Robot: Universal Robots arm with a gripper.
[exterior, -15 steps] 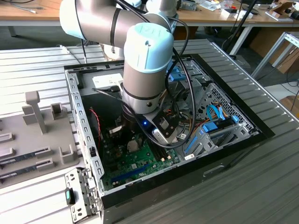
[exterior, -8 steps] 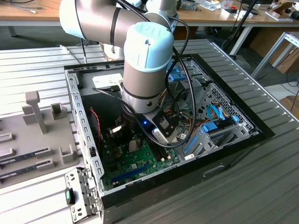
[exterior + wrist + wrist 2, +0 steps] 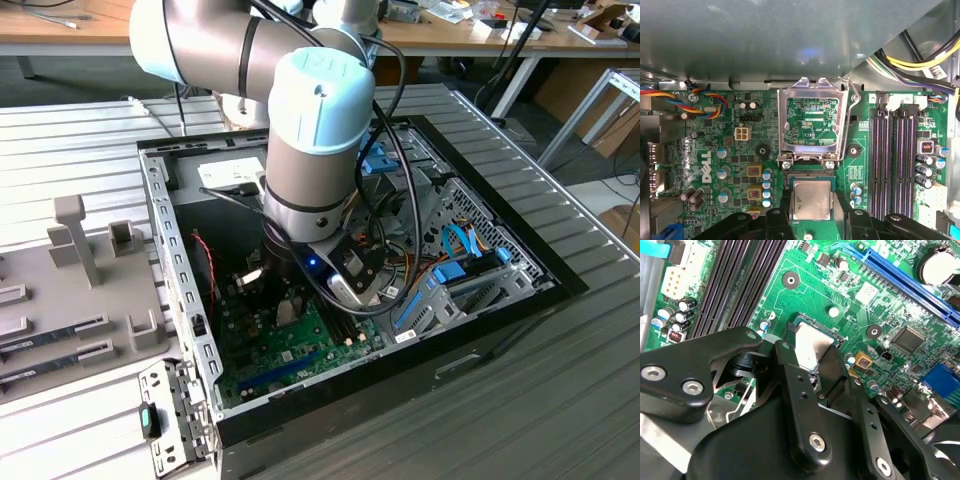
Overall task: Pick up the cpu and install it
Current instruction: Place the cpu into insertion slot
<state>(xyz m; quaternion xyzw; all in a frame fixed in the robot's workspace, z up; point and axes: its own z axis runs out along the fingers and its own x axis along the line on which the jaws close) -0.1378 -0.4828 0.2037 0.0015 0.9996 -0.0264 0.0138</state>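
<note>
In both wrist views the cpu [image 3: 811, 197] [image 3: 812, 342], a small square chip with a silver-grey top, lies level over the socket on the green motherboard [image 3: 715, 150]. My gripper [image 3: 811, 210] [image 3: 809, 351] is shut on the cpu, with a black finger [image 3: 786, 360] against each of two opposite edges. The hinged metal socket frame [image 3: 812, 92] stands swung open just beyond the chip. In the exterior view the arm's wrist [image 3: 315, 150] reaches down into the open computer case [image 3: 185, 300] and covers the gripper.
Black memory slots [image 3: 892, 160] run beside the socket. Bundled cables [image 3: 920, 60] hang at the case wall, and blue cables [image 3: 455, 245] lie on the exterior view's right. A grey fixture tray [image 3: 80, 250] stands outside the case on the exterior view's left. A long blue slot [image 3: 910, 282] crosses the board.
</note>
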